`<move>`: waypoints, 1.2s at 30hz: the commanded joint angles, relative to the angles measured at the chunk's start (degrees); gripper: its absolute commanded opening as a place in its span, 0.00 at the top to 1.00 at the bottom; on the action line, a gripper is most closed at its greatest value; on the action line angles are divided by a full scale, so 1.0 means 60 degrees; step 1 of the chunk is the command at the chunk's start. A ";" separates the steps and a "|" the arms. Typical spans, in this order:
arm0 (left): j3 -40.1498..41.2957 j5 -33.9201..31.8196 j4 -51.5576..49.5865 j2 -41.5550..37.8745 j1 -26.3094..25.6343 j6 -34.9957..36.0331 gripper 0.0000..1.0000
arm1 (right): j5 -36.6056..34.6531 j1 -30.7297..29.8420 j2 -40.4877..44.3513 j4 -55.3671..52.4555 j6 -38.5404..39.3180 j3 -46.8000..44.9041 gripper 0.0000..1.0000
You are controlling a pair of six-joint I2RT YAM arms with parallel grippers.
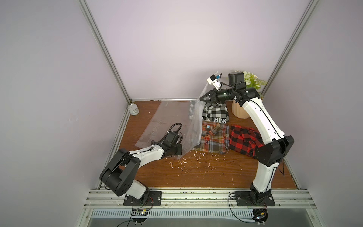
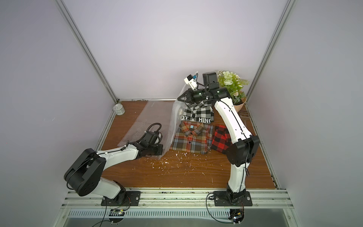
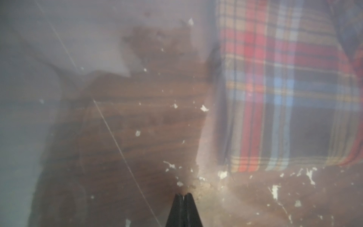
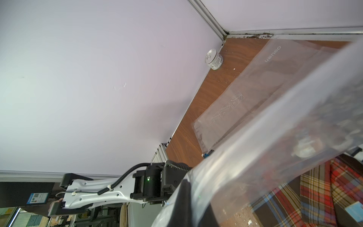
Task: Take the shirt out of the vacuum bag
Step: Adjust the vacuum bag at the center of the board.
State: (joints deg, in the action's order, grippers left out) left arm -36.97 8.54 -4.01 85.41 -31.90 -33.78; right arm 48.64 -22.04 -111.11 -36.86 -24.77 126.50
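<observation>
The vacuum bag, clear plastic with a white round valve, hangs stretched between my two grippers. My right gripper is raised at the back and shut on the bag's top edge. Low at the front, my left gripper is shut on its bottom corner. I see no shirt inside the bag. An orange-brown plaid shirt lies folded on the table right beside the bag. The plastic film covers the left wrist view.
Part of the clear bag lies flat at the back left. A black-and-white plaid shirt and a red-and-black one lie folded on the table. A tin can and a vase of flowers stand in the back corners. White flakes litter the wood.
</observation>
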 commanded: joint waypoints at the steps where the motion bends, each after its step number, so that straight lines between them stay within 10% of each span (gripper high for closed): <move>1: 0.0223 0.0562 0.0515 -0.0370 -0.0094 -0.0478 0.99 | 0.0300 -0.0532 -0.0770 0.0674 -0.0537 0.0962 1.00; 24: 0.1018 0.1205 0.0913 -0.1087 0.0578 -0.0313 0.99 | -0.0205 -0.1548 -0.2786 0.1951 -0.1418 0.1536 1.00; 36: 0.0348 -0.0431 -0.1373 -0.1436 0.0882 0.0217 0.99 | 0.0048 -0.1203 -0.2414 0.1461 -0.0999 0.1489 1.00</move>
State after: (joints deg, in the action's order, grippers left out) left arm -34.63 9.28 -7.49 76.03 -27.03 -33.15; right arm 46.89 -29.63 -129.32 -29.19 -31.48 134.93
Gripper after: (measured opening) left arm 0.044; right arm 0.053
